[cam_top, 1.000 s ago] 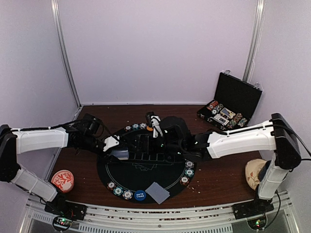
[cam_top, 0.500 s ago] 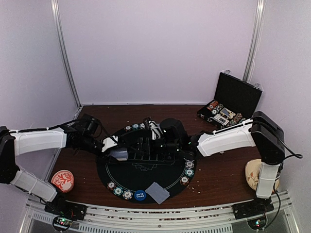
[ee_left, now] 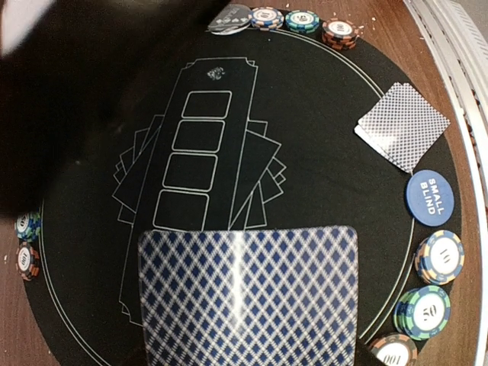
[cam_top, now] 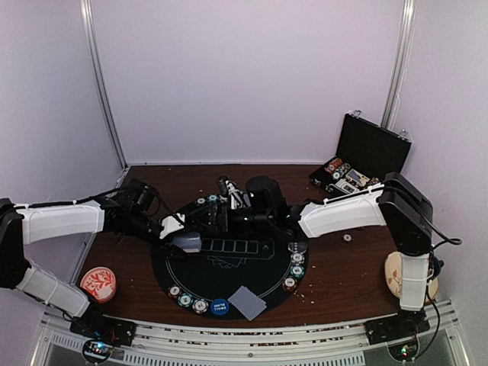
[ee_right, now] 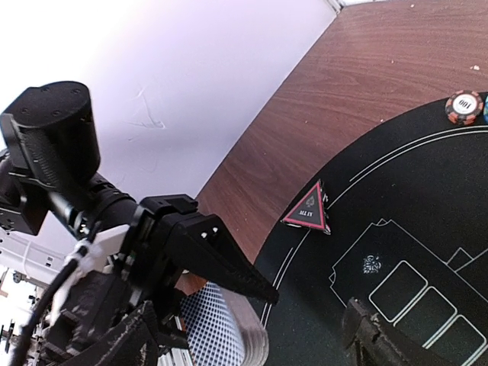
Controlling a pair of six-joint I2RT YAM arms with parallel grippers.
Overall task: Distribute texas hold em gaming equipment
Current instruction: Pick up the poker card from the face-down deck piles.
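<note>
Top external view: the left gripper (cam_top: 183, 237) is clamping a deck of playing cards (cam_top: 191, 243) over the left side of the black mat (cam_top: 229, 268), and the right gripper (cam_top: 207, 219) is hovering just beside it, jaws apart. Left wrist view: the deck is filling the lower frame, with two face-down cards (ee_left: 402, 126) lying near the blue button (ee_left: 429, 197). Right wrist view: the red triangle marker (ee_right: 308, 210) is sitting at the mat's edge.
</note>
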